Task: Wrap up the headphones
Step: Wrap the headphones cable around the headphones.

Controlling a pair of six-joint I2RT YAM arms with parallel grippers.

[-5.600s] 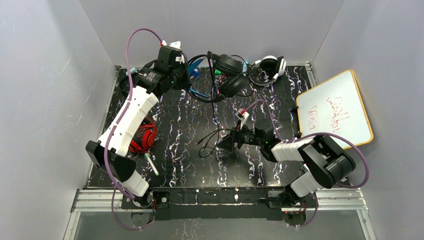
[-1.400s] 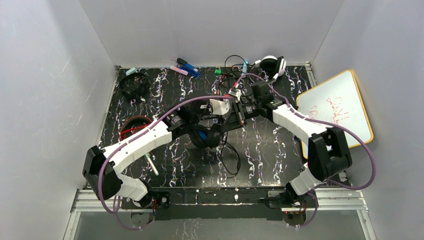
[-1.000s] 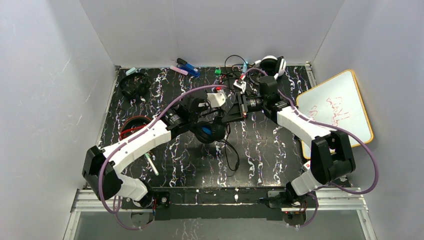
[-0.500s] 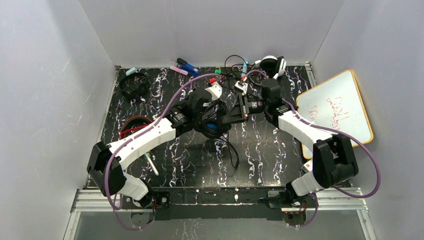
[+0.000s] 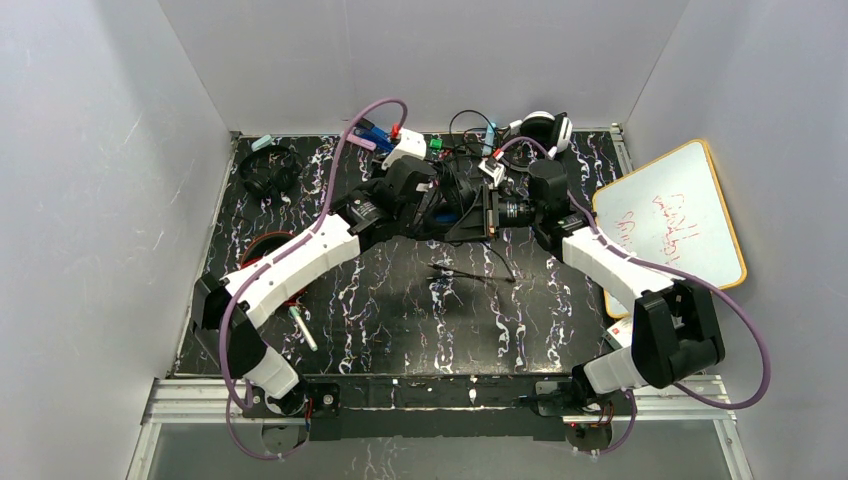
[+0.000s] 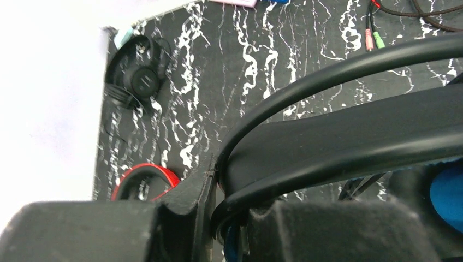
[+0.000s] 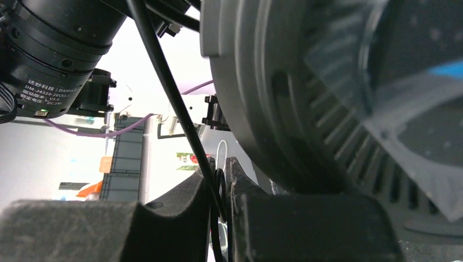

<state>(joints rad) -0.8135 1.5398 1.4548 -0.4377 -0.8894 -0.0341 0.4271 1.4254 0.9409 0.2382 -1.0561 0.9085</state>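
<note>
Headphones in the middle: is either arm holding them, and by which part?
The left gripper clamps the black-and-blue headphones by the headband; the right gripper pinches a thin black cable.

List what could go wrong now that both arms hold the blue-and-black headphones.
The right fingers pinch only the thin cable close to the earcup; a hard pull could strain it or let it slip. The left fingers clamp just the headband, so the headphones might swing or twist. The cable's loose end trails over the table and may tangle.
</note>
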